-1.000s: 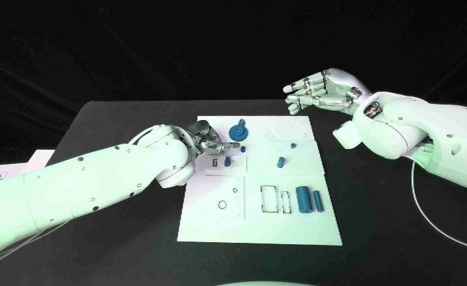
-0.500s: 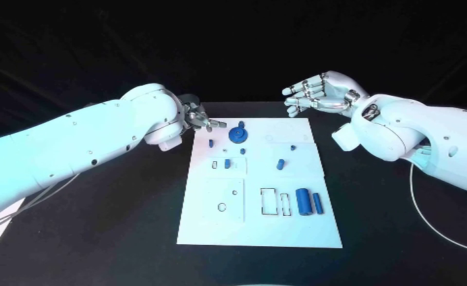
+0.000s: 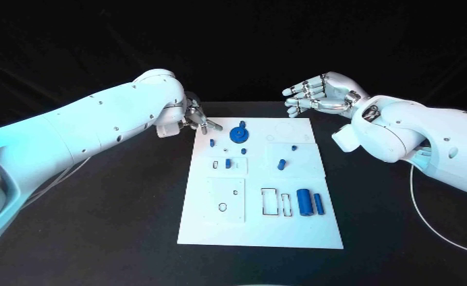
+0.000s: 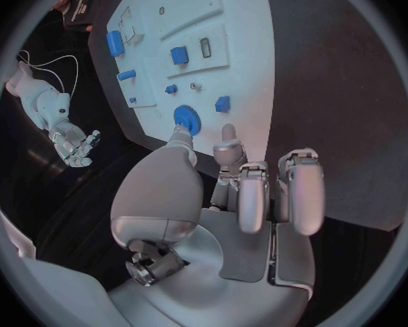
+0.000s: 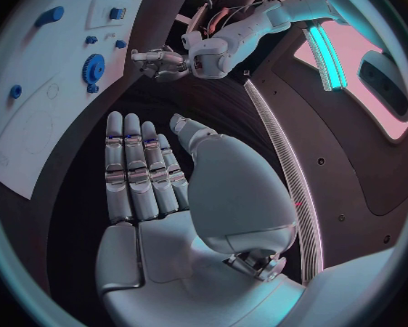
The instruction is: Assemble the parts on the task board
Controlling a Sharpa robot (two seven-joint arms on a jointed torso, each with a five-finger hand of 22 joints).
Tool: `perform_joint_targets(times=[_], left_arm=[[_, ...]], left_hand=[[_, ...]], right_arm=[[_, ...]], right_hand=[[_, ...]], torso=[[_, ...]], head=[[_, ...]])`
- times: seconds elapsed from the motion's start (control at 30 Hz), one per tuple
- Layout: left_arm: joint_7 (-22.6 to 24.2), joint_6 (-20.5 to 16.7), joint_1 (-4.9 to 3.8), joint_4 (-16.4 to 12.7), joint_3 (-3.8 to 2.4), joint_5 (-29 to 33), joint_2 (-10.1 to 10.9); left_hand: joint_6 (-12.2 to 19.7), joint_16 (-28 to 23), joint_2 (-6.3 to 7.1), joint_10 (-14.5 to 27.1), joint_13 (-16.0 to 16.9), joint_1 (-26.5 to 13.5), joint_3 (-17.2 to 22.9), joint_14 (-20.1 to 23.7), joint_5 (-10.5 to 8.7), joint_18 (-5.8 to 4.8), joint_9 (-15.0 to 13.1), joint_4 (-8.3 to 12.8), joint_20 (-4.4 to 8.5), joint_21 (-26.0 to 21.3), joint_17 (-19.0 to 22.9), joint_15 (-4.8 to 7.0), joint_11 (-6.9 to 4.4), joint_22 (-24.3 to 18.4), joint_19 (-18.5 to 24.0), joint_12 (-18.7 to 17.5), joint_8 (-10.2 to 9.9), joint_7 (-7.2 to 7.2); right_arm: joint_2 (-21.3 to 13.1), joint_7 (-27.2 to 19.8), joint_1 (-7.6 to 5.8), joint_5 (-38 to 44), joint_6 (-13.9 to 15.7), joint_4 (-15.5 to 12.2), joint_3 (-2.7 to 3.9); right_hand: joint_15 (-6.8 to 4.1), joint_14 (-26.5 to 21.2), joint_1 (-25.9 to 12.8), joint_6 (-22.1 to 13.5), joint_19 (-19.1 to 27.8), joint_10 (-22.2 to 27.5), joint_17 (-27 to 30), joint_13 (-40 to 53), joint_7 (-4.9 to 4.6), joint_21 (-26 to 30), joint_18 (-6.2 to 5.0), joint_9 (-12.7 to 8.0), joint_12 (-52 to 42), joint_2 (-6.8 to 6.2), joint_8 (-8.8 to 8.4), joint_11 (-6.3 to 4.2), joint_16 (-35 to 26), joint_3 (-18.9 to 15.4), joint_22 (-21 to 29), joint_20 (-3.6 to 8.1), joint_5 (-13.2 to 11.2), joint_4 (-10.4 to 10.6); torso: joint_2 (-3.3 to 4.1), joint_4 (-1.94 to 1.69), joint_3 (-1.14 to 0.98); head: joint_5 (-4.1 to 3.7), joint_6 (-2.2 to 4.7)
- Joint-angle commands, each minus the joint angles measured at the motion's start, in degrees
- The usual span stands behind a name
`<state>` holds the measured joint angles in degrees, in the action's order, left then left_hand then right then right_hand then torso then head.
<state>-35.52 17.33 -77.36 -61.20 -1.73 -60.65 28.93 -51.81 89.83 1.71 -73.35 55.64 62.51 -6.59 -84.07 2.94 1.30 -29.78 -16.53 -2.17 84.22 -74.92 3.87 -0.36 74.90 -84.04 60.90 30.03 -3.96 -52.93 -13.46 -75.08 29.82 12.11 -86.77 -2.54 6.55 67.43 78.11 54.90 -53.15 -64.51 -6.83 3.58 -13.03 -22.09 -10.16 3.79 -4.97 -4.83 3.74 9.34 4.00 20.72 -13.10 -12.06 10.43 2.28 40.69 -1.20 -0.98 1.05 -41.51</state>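
Left robot hand (image 3: 198, 119): I am hovering at the task board's (image 3: 224, 222) far left corner, fingers curled in, gripping nothing.
Right robot hand (image 3: 321, 94): I am holding it raised beyond the far right corner, fingers close together, empty.
Parts: blue gear (image 3: 237, 135) is lying near my left fingertips (image 4: 228, 134); two blue cylinders (image 3: 310, 201) are lying near the right edge.

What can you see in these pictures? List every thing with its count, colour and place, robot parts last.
Table: one, black, under everything.
Task board: one, white, middle of the table.
Gear: one, blue, far end of the board.
Cylinders: two, blue, side by side near the board's right edge.
Small parts: several, blue, scattered over the board's far half.
Left robot hand: one, silver, holds nothing, at the board's far left corner.
Right robot hand: one, silver, fingers close together, holds nothing, raised beyond the board's far right corner.
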Motion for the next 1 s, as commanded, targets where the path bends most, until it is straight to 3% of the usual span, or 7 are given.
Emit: perform_joint_targets(times=[0.03,0.3,0.8,1.0], left_arm=[[1.55,3.93,0.01,1.42,0.24,-0.96,-1.05],[1.89,4.48,0.58,3.66,0.70,-1.38,-2.82],[1.46,6.15,0.81,5.44,1.11,-1.93,-3.97],[1.07,5.64,0.95,5.96,1.24,-1.94,-4.10]], left_hand=[[-0.51,0.17,-0.88,-0.44,0.12,0.08,-0.35,-5.93,-0.18,0.32,0.10,-0.10,-0.20,0.33,-15.08,0.01,0.04,9.84,-3.21,0.35,0.20,0.07],[-1.10,0.17,-1.83,-0.67,0.33,1.05,-0.48,-5.93,-0.16,0.29,0.00,0.03,-0.07,0.44,-15.08,0.17,-0.15,9.97,-3.28,0.63,0.52,0.30],[-1.79,0.17,-2.75,-1.04,0.57,3.23,-0.83,-5.93,-0.15,0.14,-0.33,0.43,0.16,0.92,-15.08,0.41,-0.45,10.49,-3.54,0.97,1.06,0.63],[-2.10,0.17,-3.38,-1.21,0.60,4.33,-0.75,-5.93,-0.13,0.14,-0.56,0.57,0.27,0.91,-15.08,0.53,-0.58,10.51,-3.54,1.04,1.36,0.79]], right_arm=[[0.16,-0.81,0.09,0.00,-0.38,0.05,0.00],[0.15,-0.86,0.20,0.00,-0.46,-0.02,0.00],[0.27,-0.88,0.22,0.00,-0.52,-0.02,0.00],[0.31,-0.84,0.23,0.00,-0.58,0.04,0.00]], right_hand=[[-0.42,0.10,0.06,0.25,-0.31,-0.01,0.08,-0.02,0.30,0.39,-0.28,0.04,-0.02,0.33,0.15,-0.48,-0.07,-0.05,0.05,-0.01,0.28,-0.37],[-0.41,0.10,0.05,0.24,-0.32,0.00,0.09,-0.02,0.29,0.40,-0.28,0.03,-0.01,0.32,0.14,-0.47,-0.07,-0.05,0.06,0.00,0.30,-0.38],[-0.41,0.10,0.05,0.24,-0.32,0.00,0.09,-0.02,0.29,0.40,-0.28,0.03,-0.01,0.32,0.14,-0.47,-0.07,-0.05,0.06,0.00,0.30,-0.38],[-0.41,0.10,0.05,0.24,-0.32,0.00,0.09,-0.02,0.29,0.40,-0.28,0.03,-0.01,0.32,0.14,-0.47,-0.07,-0.05,0.06,0.00,0.30,-0.38]], torso=[[-0.02,0.11,-0.02],[0.13,0.34,-0.02],[0.11,0.34,0.04],[0.08,0.25,-0.04]], head=[[0.18,-0.05],[0.43,0.00],[0.40,-0.16],[0.32,-0.30]])
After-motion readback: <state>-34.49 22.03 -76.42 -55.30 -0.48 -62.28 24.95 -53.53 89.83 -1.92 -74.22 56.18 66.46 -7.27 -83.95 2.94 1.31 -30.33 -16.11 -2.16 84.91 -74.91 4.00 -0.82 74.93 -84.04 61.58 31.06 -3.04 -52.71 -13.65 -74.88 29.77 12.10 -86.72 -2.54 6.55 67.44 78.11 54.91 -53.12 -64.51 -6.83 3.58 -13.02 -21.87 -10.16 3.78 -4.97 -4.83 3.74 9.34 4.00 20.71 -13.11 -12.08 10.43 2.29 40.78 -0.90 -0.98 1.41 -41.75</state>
